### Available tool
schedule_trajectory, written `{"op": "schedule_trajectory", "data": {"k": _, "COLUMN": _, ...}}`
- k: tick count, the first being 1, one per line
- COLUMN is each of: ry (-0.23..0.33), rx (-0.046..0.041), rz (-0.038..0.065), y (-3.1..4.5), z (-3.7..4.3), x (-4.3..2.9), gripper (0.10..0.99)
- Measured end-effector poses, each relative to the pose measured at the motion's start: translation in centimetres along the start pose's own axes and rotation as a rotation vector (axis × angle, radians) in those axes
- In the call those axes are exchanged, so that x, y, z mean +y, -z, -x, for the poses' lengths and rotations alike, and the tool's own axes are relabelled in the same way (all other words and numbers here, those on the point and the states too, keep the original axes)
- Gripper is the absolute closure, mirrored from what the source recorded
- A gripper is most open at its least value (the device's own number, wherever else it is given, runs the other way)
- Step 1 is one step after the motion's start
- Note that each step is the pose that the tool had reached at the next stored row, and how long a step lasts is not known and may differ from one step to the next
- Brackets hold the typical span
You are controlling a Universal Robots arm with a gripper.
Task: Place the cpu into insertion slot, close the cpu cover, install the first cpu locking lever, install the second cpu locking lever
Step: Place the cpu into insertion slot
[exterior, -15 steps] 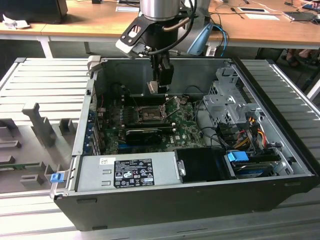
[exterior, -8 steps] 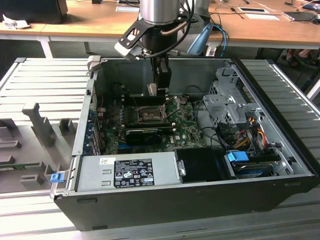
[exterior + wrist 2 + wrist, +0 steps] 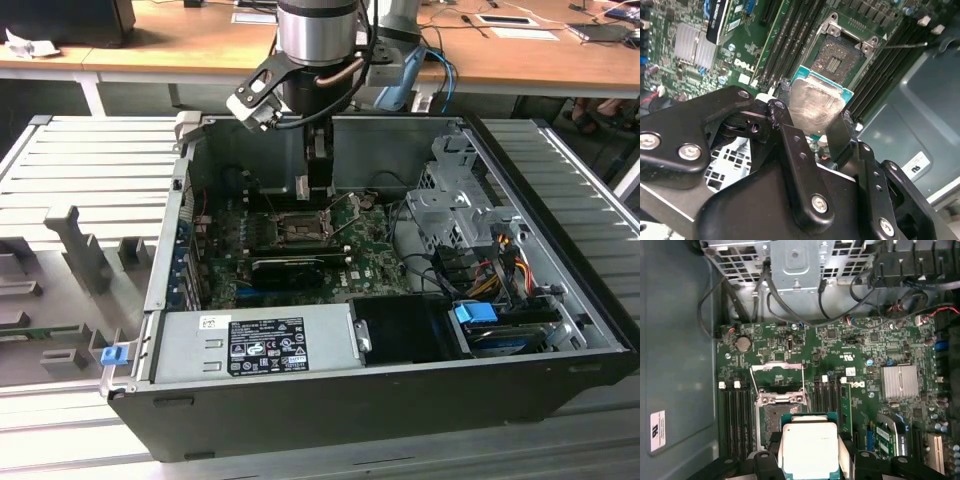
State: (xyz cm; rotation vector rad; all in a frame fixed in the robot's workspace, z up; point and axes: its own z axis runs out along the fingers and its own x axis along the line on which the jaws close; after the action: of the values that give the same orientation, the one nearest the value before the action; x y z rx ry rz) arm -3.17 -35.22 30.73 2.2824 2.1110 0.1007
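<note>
Black fingers [image 3: 790, 145] pinch the flat silver-faced square cpu [image 3: 809, 447], probably light but fragile, by opposite edges over the dark insertion slot [image 3: 837, 60].

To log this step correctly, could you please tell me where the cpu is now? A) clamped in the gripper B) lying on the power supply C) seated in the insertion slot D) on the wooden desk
A: in the second wrist view the gripper is shut on the cpu, and the insertion slot sits empty.
</note>
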Motion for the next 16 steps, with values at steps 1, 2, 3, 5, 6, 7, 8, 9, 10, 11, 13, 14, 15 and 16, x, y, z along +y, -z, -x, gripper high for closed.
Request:
{"op": "schedule_trajectory", "data": {"k": 1, "ry": -0.003, "rx": -0.0003, "rz": 0.0, "y": -0.08, "z": 0.0, "x": 0.0, "gripper": 0.557}}
{"op": "schedule_trajectory", "data": {"k": 2, "ry": -0.004, "rx": -0.0006, "rz": 0.0, "y": -0.37, "z": 0.01, "x": -0.03, "gripper": 0.557}}
{"op": "schedule_trajectory", "data": {"k": 3, "ry": -0.004, "rx": -0.0006, "rz": 0.0, "y": -0.51, "z": 0.02, "x": -0.04, "gripper": 0.557}}
{"op": "schedule_trajectory", "data": {"k": 5, "ry": -0.004, "rx": -0.0005, "rz": 0.0, "y": -0.72, "z": 0.02, "x": -0.06, "gripper": 0.557}}
{"op": "schedule_trajectory", "data": {"k": 6, "ry": -0.004, "rx": -0.0004, "rz": 0.0, "y": -0.79, "z": 0.02, "x": -0.07, "gripper": 0.557}}
{"op": "schedule_trajectory", "data": {"k": 7, "ry": -0.005, "rx": -0.0005, "rz": 0.0, "y": -0.91, "z": 0.03, "x": -0.07, "gripper": 0.557}}
{"op": "schedule_trajectory", "data": {"k": 8, "ry": -0.005, "rx": -0.0005, "rz": 0.0, "y": -0.96, "z": 0.03, "x": -0.08, "gripper": 0.557}}
{"op": "schedule_trajectory", "data": {"k": 9, "ry": -0.005, "rx": -0.0008, "rz": 0.0, "y": -0.97, "z": 0.04, "x": -0.14, "gripper": 0.557}}
{"op": "schedule_trajectory", "data": {"k": 10, "ry": -0.005, "rx": -0.0005, "rz": 0.0, "y": -1.03, "z": 0.04, "x": -0.16, "gripper": 0.557}}
{"op": "schedule_trajectory", "data": {"k": 11, "ry": -0.005, "rx": -0.0007, "rz": 0.0, "y": -1.1, "z": 0.05, "x": -0.24, "gripper": 0.557}}
{"op": "schedule_trajectory", "data": {"k": 13, "ry": -0.005, "rx": -0.0004, "rz": 0.0, "y": -1.18, "z": 0.04, "x": -0.25, "gripper": 0.557}}
{"op": "schedule_trajectory", "data": {"k": 14, "ry": -0.005, "rx": -0.0007, "rz": 0.0, "y": -1.22, "z": 0.05, "x": -0.26, "gripper": 0.557}}
{"op": "schedule_trajectory", "data": {"k": 15, "ry": -0.005, "rx": -0.0007, "rz": 0.0, "y": -1.25, "z": 0.06, "x": -0.34, "gripper": 0.557}}
{"op": "schedule_trajectory", "data": {"k": 16, "ry": -0.005, "rx": -0.0005, "rz": 0.0, "y": -1.33, "z": 0.06, "x": -0.35, "gripper": 0.557}}
